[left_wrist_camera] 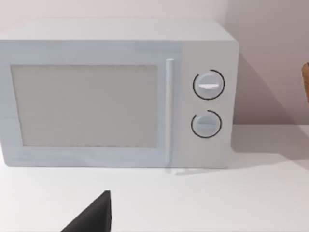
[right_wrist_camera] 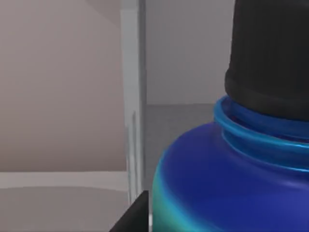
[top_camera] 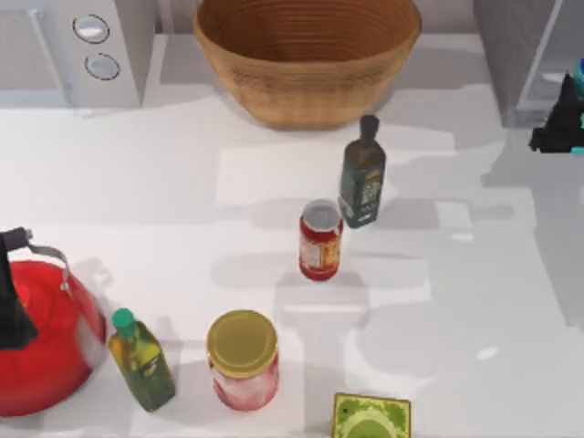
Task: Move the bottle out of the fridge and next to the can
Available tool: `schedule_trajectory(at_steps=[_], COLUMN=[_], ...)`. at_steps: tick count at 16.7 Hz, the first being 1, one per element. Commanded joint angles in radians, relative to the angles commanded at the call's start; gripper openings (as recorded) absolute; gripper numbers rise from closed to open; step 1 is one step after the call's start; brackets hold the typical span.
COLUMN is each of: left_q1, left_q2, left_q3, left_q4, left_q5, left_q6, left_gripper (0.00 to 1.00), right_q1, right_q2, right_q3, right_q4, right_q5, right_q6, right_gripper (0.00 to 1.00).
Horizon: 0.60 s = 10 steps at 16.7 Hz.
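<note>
**Bottle close before my right fingers, at the fridge on the counter's far right**

From my right wrist, the bottle stands very close: a rounded blue shoulder, a ridged turquoise collar and a black cap above it. A dark edge of my right fingers shows beside its body; whether they are apart or clamped on it I cannot tell. I judge the bottle rigid and smooth, so likely slippery on the curved shoulder, and moderately heavy if filled. The straight body below the shoulder looks like the surest place to take hold; the cap is narrower and could twist.

From above, my right arm sits at the counter's far right edge, by the fridge in the far right corner, with a sliver of turquoise beside it.

The can stands upright near the counter's middle, a dark green bottle just behind it.

My left fingers are parked at the counter's left side, facing the microwave; their state I cannot tell.
</note>
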Motion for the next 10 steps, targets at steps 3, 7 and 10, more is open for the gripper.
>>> schedule_trajectory(at_steps=[3,7,10], left_q1=[0.0,0.0,0.0], left_q2=[0.0,0.0,0.0], left_q3=[0.0,0.0,0.0], left_q4=[0.0,0.0,0.0], left_q5=[0.0,0.0,0.0], left_q6=[0.0,0.0,0.0], left_gripper=[1.0,1.0,1.0], right_q1=[0.237,0.497,0.587], right_q2=[0.04,0.066,0.066], right_q3=[-0.078,-0.175,-0.217], right_q4=[0.112,0.23,0.275], right_q5=[0.239,0.498,0.587], right_q6=[-0.001,-0.002,-0.003], right_gripper=[0.0,0.0,0.0])
